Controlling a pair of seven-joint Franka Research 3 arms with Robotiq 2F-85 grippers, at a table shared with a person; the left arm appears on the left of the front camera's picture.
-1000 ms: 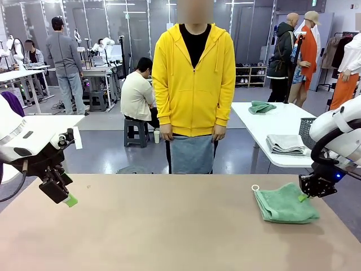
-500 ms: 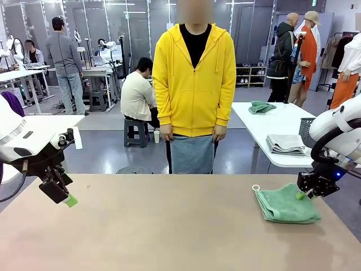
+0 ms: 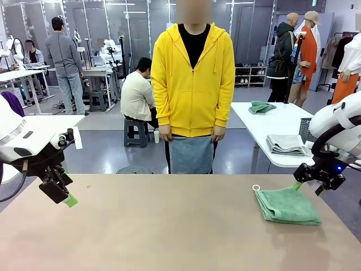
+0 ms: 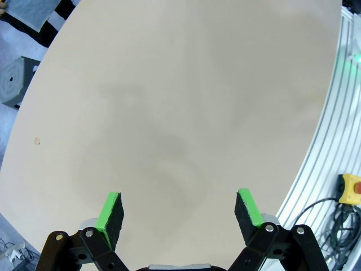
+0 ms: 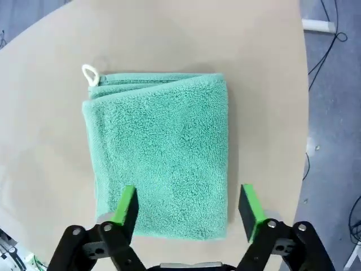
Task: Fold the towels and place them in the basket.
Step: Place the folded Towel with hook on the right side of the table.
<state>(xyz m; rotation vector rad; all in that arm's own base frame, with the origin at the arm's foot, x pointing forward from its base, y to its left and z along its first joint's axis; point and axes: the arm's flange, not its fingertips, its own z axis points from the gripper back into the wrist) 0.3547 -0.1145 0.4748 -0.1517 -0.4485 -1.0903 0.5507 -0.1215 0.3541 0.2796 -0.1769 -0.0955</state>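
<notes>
Fingers (image 5: 125, 206) of R gripper (image 3: 308, 188) now spread wide, lifted off green towel (image 3: 286, 206); L gripper (image 4: 178, 199) unchanged, wide.

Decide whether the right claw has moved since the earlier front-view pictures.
Yes. The right claw has risen off the mint green towel, which lies where it was, and hangs open above its far edge.

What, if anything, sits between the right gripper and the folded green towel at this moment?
Nothing visible does. The right gripper hangs open just above the green towel, which lies folded flat on the table. There is only air between its spread fingers and the cloth.
</notes>
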